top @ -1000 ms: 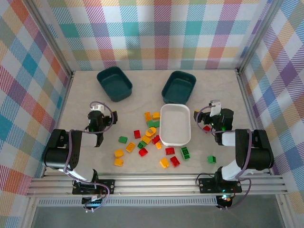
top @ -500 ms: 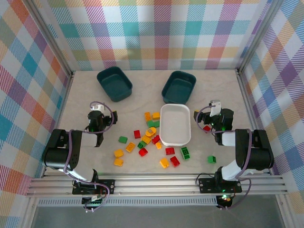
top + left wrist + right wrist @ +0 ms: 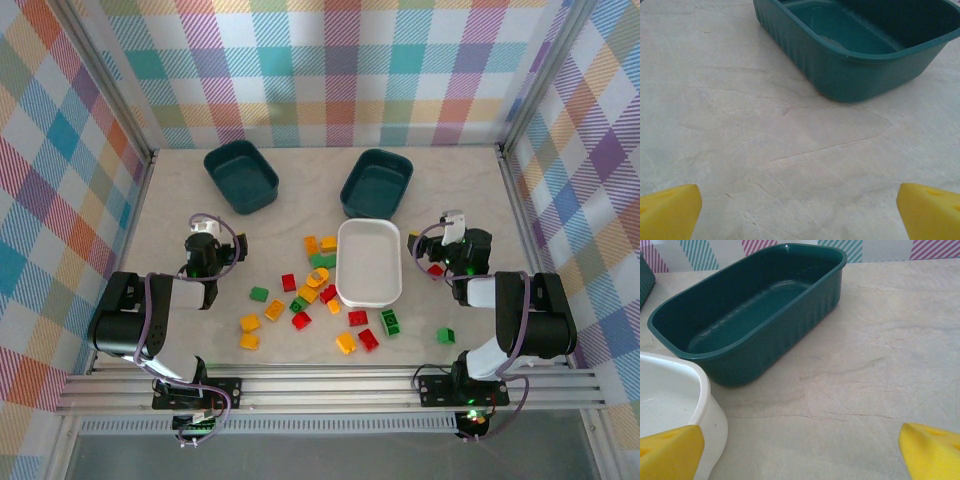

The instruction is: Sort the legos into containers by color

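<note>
Left gripper (image 3: pixel 800 215) and right gripper (image 3: pixel 800 455) both released, empty. Legos (image 3: pixel 310 290) scattered beside white tub (image 3: pixel 342 262), apparently none sorted. Advise isolating one outlying brick, descending squarely

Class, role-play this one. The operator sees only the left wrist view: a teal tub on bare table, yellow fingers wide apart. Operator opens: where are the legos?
Observer: The legos lie scattered to your right, most of them just left of a white tub.
Operator: Is anything sorted yet?
Observer: No. The white tub, the left teal tub and the right teal tub all hold nothing.
Operator: Where is the other arm?
Observer: The right fingers stand open, just right of the white tub.
</note>
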Controlling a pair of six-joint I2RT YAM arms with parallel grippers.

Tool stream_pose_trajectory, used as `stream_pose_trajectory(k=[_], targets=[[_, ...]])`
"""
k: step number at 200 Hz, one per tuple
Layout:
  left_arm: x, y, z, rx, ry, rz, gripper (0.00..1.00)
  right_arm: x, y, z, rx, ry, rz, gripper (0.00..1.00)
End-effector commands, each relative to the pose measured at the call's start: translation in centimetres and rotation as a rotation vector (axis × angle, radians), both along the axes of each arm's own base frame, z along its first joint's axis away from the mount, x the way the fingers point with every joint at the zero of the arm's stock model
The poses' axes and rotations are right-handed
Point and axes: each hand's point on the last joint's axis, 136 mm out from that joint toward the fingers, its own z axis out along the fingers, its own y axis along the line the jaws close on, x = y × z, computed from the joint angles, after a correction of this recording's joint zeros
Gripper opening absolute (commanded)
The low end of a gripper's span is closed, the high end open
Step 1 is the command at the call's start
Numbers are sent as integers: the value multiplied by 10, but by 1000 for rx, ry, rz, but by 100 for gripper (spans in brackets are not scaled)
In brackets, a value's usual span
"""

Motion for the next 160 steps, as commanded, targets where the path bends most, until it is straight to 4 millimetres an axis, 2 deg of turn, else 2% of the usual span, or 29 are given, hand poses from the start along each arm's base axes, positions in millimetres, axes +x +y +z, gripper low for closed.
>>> stream_pose_trajectory(k=[1,12,24,31,37,47,69,82,93,103,113,118,127,142,160], targets=[[5,0,6,0,-21,-9,100,7,-11,2,-11,-3,-62,100],[5,0,6,0,-22,-9,100,10,-16,1,-35,9,-111,100],[5,3,13,5,-12,11,100,17,-16,13,-69,22,-144,100],[6,3,22,13,28,8,100,17,-15,18,-96,96,-151,100],[8,5,36,15,42,23,100,18,-19,28,-113,141,-192,100],[10,5,68,10,1,32,100,22,-22,60,-118,129,-249,100],[2,14,141,-87,-129,124,100,8,-24,125,3,129,-360,100],[-4,24,171,-166,-157,214,100,-3,-22,142,121,169,-390,100],[-10,34,189,-263,-157,318,100,-12,-26,140,207,197,-446,100],[-21,44,191,-356,-92,446,100,-20,-33,130,316,228,-532,100],[-37,57,182,-396,-1,589,100,-21,-14,128,359,232,-415,100],[-39,59,178,-412,22,615,100,-22,-5,126,369,249,-366,94],[-37,59,169,-448,57,622,100,-25,2,120,373,321,-343,83],[-28,51,152,-511,131,574,100,-36,7,94,311,495,-356,68],[-13,38,136,-532,238,524,96,-48,25,70,269,613,-290,65]])
